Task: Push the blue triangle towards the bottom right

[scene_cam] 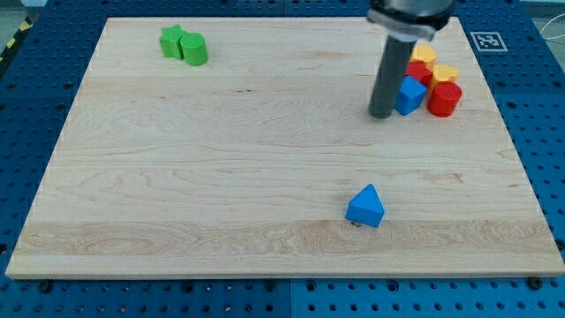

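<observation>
The blue triangle (pixel 365 207) lies on the wooden board (pixel 221 177), low and right of the middle. My tip (pixel 381 114) is at the end of the dark rod, towards the view's upper right. It stands well above the blue triangle in the view, apart from it. The tip is just left of a second blue block (pixel 410 95), close to it or touching; I cannot tell which.
A cluster at the upper right holds a red cylinder (pixel 444 99), a red block (pixel 419 72) and two yellow blocks (pixel 445 72) (pixel 425 55). A green star (pixel 172 41) and a green cylinder (pixel 194 49) sit at the upper left.
</observation>
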